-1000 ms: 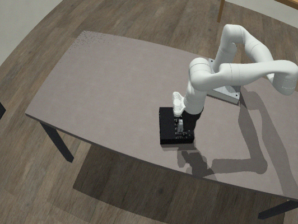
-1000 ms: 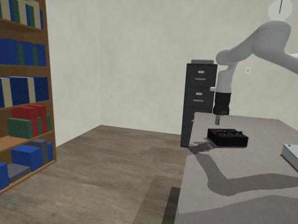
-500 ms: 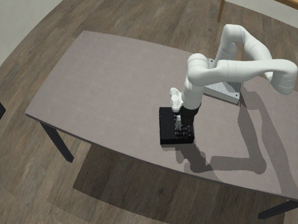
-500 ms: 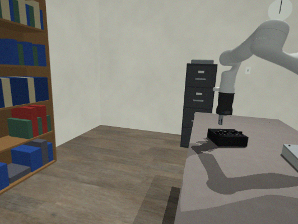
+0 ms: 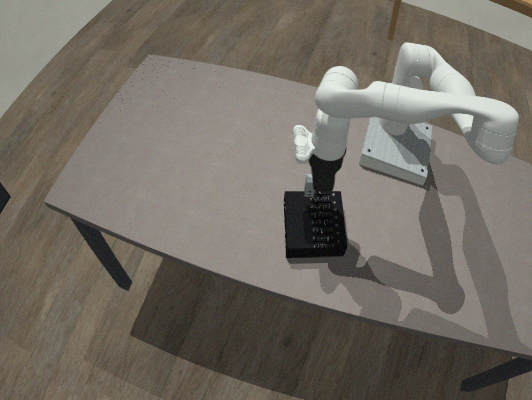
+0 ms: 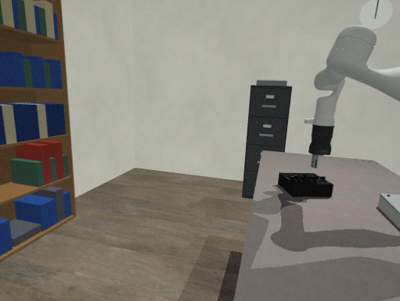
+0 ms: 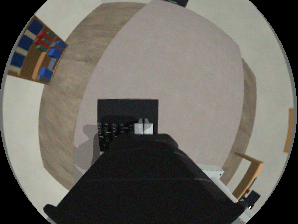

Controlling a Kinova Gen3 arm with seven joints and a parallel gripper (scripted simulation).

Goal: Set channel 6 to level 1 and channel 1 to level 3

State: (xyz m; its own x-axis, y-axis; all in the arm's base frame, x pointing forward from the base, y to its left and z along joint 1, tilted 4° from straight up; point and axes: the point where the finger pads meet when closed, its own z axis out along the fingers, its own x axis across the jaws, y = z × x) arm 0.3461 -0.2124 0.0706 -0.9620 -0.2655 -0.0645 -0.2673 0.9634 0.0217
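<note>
The lighting desk (image 5: 298,220) (image 6: 310,190) (image 7: 120,107) sat on the table (image 5: 190,145) (image 6: 319,278) (image 7: 165,65), a little below and right of the middle in the top view, at the right in the exterior view and just below the middle in the wrist view. It looked level there. The gripper (image 5: 309,186) (image 6: 314,162) (image 7: 143,124) was clenched with nothing between its fingers, and the exterior view showed daylight between its tips and the desk, so they were apart.

The relation that mattered was along the fader bank (image 5: 324,220) (image 6: 306,177) (image 7: 114,130). In the top view the bank's row of channels ran from the upper end of the desk down to its lower end, and the fingers stood over or near the upper end; nearly all of the bank lay below them in that frame. In the wrist view the same bank stretched off to the left of the fingertips. Each fader's own travel seemed to run crosswise to that row, roughly left to right in the top view.

The next move, then, probably called for settling the closed tips over one end channel before lowering, and pushing along the slot only. The channel numbers and cap lines were too small to read, so neither target's level could be told. A sideways slip risked nudging a neighbouring fader.

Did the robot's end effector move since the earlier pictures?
Yes. Seen from the top, the end effector was over the middle of the black desk; now it is at its far edge.
</note>
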